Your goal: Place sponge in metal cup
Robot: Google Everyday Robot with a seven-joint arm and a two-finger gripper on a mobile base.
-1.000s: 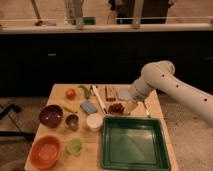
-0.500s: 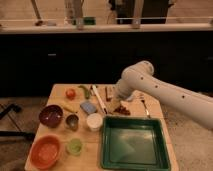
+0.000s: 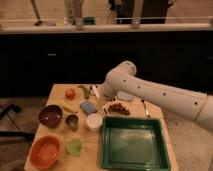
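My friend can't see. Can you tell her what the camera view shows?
A white robot arm reaches over a wooden table, its gripper beside the light-blue sponge. The metal cup stands nearer the camera, between a purple bowl and a white cup.

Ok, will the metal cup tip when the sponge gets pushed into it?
Possibly. The metal cup looks small and stands upright between the purple bowl and white cup, so it's probably light and may slide or tip. The sponge looks about as wide, so it likely needs squeezing in. The gripper sits just beyond the sponge.
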